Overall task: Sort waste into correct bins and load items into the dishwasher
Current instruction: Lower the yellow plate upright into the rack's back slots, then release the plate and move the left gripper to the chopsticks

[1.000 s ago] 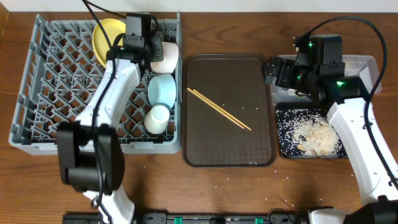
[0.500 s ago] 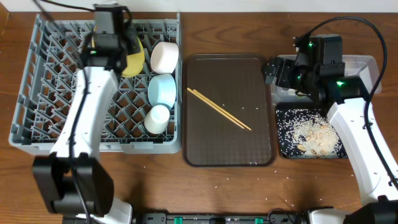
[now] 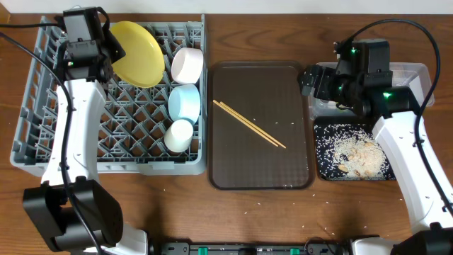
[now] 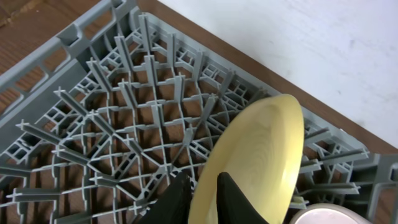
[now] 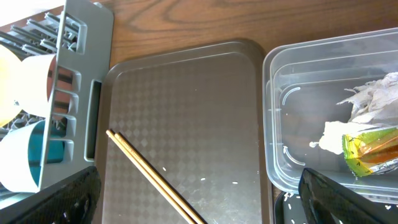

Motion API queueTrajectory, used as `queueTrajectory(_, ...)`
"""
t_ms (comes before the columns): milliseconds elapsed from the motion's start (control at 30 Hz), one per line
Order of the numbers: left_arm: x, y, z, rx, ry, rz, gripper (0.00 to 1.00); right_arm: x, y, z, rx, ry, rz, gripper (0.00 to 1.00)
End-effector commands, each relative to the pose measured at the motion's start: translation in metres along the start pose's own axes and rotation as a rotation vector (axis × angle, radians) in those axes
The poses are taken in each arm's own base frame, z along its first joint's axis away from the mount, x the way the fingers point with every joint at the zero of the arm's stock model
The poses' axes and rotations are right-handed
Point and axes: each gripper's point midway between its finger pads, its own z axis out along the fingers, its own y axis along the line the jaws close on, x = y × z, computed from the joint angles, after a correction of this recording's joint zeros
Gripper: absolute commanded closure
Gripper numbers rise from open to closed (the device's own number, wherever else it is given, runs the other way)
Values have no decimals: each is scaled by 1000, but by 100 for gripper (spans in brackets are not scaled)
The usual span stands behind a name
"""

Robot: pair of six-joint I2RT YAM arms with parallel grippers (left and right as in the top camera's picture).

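The yellow plate (image 3: 138, 44) (image 4: 261, 155) leans tilted among the pegs at the back of the grey dishwasher rack (image 3: 42, 142) (image 4: 112, 124). My left gripper (image 3: 111, 51) (image 4: 205, 194) is shut on the plate's left rim, one finger on each face. A white bowl (image 3: 187, 65), a light blue bowl (image 3: 184, 100) and a white cup (image 3: 178, 134) stand in the rack's right column. The chopsticks (image 3: 249, 124) (image 5: 155, 180) lie diagonally on the brown tray (image 3: 262, 166). My right gripper (image 3: 311, 81) (image 5: 202, 205) hangs open over the tray's right edge.
The clear tub (image 3: 419, 73) (image 5: 280, 124) at the back right holds a crumpled napkin (image 5: 373, 99) and a yellow-green wrapper (image 5: 373, 149). In front of it the black tray (image 3: 322, 134) holds rice and beige scraps (image 3: 357, 156). Stray grains dot the table in front.
My left arm has swung left across the back of the rack, and the yellow plate now shows its broad face, tilted. The right arm has not moved.
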Motion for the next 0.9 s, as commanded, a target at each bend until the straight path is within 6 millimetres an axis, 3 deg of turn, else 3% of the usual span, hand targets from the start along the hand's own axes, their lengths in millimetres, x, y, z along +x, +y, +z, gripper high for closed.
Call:
queueTrajectory(0,-11,14,-1,-27,-20,-39,83,-5,2,-3,3,-15,-5,1)
queueTrajectory(167,2,33,21,-77,30,-103,83,-5,2,-3,3,-14,-5,1)
queueTrajectory(367,22,30,41,-70,97,-104,83,-5,2,-3,3,-15,-5,1)
queueTrajectory(533,25,15,42,8,124,-109,92,-5,2,-3,3,-15,-5,1)
queueTrajectory(700,22,-8,37,141,137,-118,92,-5,2,-3,3,-15,-5,1)
queueTrajectory(867,25,-47,17,303,155,-51,93,-5,2,-3,3,-14,-5,1)
